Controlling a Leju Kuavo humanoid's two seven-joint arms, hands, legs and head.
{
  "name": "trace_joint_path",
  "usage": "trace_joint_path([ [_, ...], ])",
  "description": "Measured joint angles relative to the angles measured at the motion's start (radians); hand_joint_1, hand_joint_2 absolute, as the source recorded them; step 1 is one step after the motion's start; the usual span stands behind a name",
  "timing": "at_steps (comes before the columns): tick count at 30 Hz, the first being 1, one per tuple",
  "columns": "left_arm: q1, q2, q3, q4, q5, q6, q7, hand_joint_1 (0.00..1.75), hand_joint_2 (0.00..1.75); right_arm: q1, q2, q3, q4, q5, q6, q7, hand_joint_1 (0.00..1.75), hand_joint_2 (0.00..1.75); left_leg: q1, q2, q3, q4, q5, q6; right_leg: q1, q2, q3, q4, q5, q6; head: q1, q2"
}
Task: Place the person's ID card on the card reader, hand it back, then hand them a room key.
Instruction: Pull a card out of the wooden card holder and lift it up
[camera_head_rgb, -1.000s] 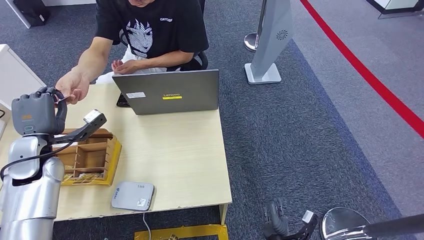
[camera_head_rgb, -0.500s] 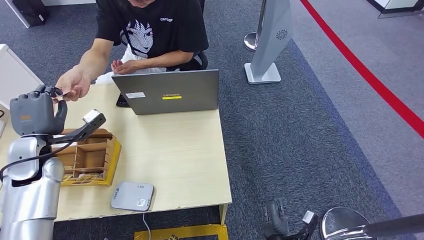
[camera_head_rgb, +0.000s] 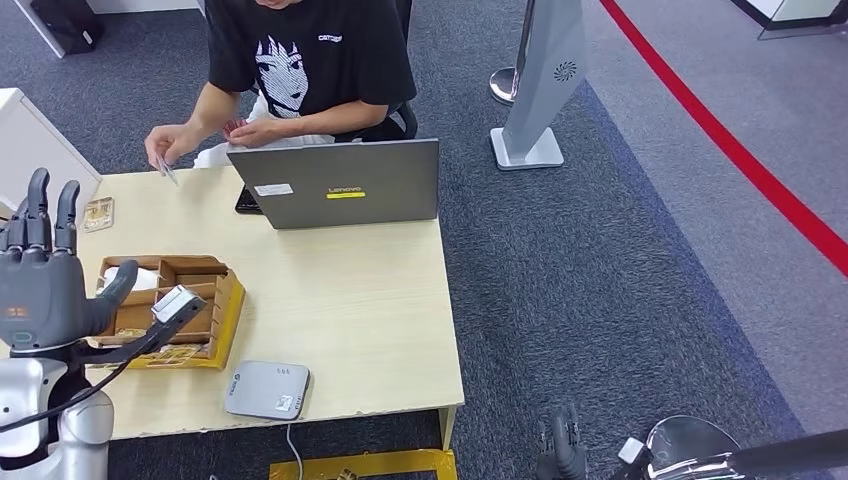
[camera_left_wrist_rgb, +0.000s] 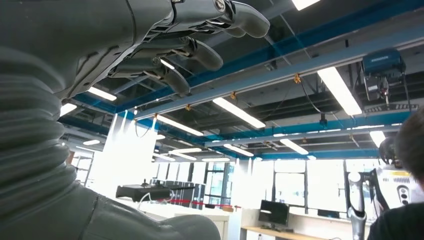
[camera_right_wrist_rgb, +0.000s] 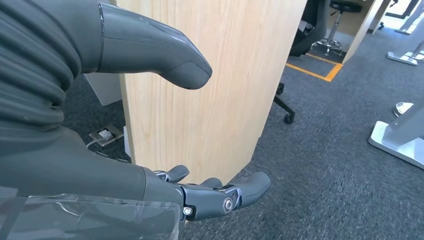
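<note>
Pinching card (camera_head_rgb: 167, 171), person's hand (camera_head_rgb: 168, 143) well apart from robot fingers (camera_head_rgb: 40, 205) (L, spread).

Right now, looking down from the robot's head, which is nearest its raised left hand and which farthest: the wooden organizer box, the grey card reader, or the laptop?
From the left hand:
1. Wooden organizer box, right beside the hand.
2. Grey card reader, at the table's near edge.
3. Laptop, at the far edge by the person.
</note>
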Motion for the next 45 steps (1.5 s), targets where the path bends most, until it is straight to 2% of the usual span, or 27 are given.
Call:
trace_joint_path([
  [6,0.038,-0.006,0.000,-0.062,0.015,-0.009,-0.007,0.00,1.75,0.004,-0.002,0.000,0.000,-0.008,0.002,-0.001,0.00,1.75,0.000,0.000,0.001,0.000,0.001,0.000,0.000,0.000,0.001,0.000,0.001,0.000,0.000,0.000],
  [8,0.050,-0.001,-0.004,-0.068,0.037,-0.054,-0.023,0.00,1.75,0.006,-0.002,-0.001,0.000,-0.016,0.004,-0.002,0.00,1.75,0.000,0.000,0.001,0.000,0.001,0.000,0.000,0.000,0.001,0.000,0.001,0.000,0.000,0.000],
  [10,0.073,0.030,-0.026,-0.066,0.074,-0.146,-0.042,0.00,1.75,0.007,-0.003,-0.003,0.000,-0.031,0.005,-0.006,0.00,1.75,0.000,0.000,0.002,0.000,0.001,0.000,0.000,0.000,0.001,0.000,0.001,0.000,0.000,0.000],
  [12,0.102,0.085,-0.060,-0.050,0.121,-0.209,-0.060,0.00,1.75,0.008,-0.003,-0.007,0.000,-0.045,0.006,-0.010,0.00,1.75,0.000,0.001,0.002,0.000,0.001,0.000,0.000,0.001,0.001,0.000,0.001,-0.001,0.000,0.000],
  [15,0.137,0.153,-0.098,-0.020,0.167,-0.214,-0.074,0.00,1.75,0.009,-0.004,-0.013,-0.002,-0.052,0.005,-0.013,0.00,1.75,0.001,0.001,0.001,0.000,0.000,0.000,0.000,0.001,0.000,0.000,0.000,-0.001,-0.001,0.000],
  [19,0.153,0.206,-0.127,-0.003,0.180,-0.216,-0.066,0.00,1.75,0.008,-0.004,-0.020,-0.004,-0.054,0.005,-0.014,0.00,1.75,0.001,0.000,0.001,0.000,0.000,0.000,0.000,0.001,0.001,0.000,0.000,0.000,0.000,0.000],
  [24,0.156,0.238,-0.147,0.006,0.184,-0.219,-0.060,0.00,1.75,0.009,-0.004,-0.023,-0.005,-0.054,0.005,-0.014,0.00,1.75,0.000,0.000,0.001,0.000,0.001,0.000,0.000,0.000,0.001,0.000,0.000,0.000,0.000,0.000],
  [29,0.157,0.249,-0.154,0.011,0.184,-0.222,-0.059,0.00,1.75,0.008,-0.004,-0.024,-0.005,-0.054,0.005,-0.015,0.00,1.75,0.000,0.000,0.001,0.000,0.001,0.000,0.000,0.000,0.001,0.000,0.001,0.000,0.000,0.000],
  [32,0.162,0.268,-0.167,0.015,0.190,-0.267,-0.049,0.00,1.75,0.008,-0.004,-0.024,-0.005,-0.055,0.005,-0.015,0.00,1.75,0.000,0.000,0.001,0.000,0.001,0.000,0.000,0.000,0.001,0.000,0.001,0.000,0.000,0.000],
  [35,0.194,0.316,-0.191,0.030,0.208,-0.300,-0.028,0.00,1.75,0.009,-0.004,-0.024,-0.005,-0.057,0.005,-0.014,0.00,1.75,0.000,0.002,0.002,0.000,0.000,0.000,0.000,0.001,0.001,0.000,0.000,0.000,-0.001,0.000],
  [39,0.247,0.368,-0.200,0.068,0.231,-0.291,0.001,0.00,1.75,0.008,-0.005,-0.024,-0.005,-0.058,0.004,-0.014,0.00,1.75,0.001,0.001,0.001,-0.001,0.000,0.000,0.000,0.001,0.001,0.000,0.000,-0.001,-0.001,0.000],
  [45,0.285,0.387,-0.200,0.103,0.227,-0.272,0.022,0.00,1.75,0.008,-0.005,-0.024,-0.006,-0.056,0.004,-0.014,0.00,1.75,0.001,0.000,0.001,-0.001,0.000,0.000,0.000,0.000,0.002,0.000,-0.001,-0.001,0.000,0.000],
])
